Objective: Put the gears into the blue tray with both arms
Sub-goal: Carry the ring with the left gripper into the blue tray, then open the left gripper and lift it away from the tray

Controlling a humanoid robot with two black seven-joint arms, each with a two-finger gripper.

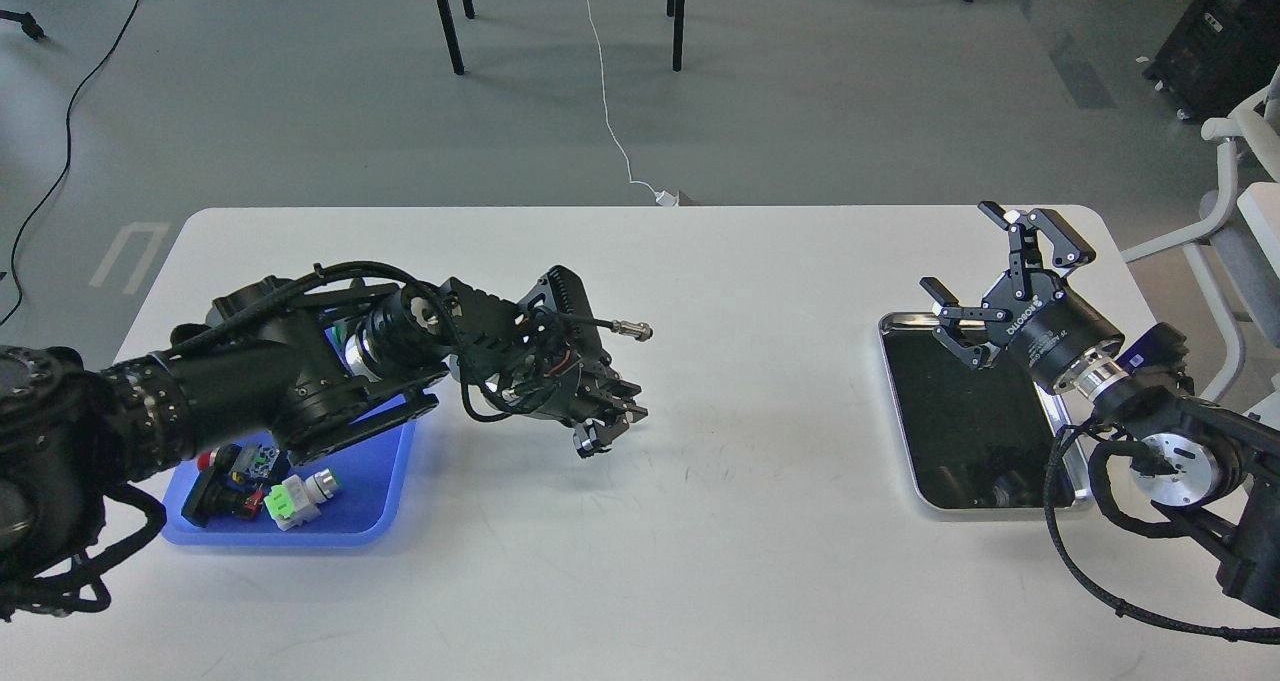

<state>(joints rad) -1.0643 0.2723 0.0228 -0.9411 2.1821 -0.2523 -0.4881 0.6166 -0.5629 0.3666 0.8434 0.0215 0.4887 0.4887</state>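
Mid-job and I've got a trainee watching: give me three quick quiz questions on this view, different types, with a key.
1. True or false: the right claw is open above the silver tray.
2. Which side of the table does the blue tray sit on? A) the robot's left B) the robot's right C) the centre
3. Fill in: the left claw hangs over bare table, to the ____ of the blue tray as seen from the head.

Key: 1 true; 2 A; 3 right.
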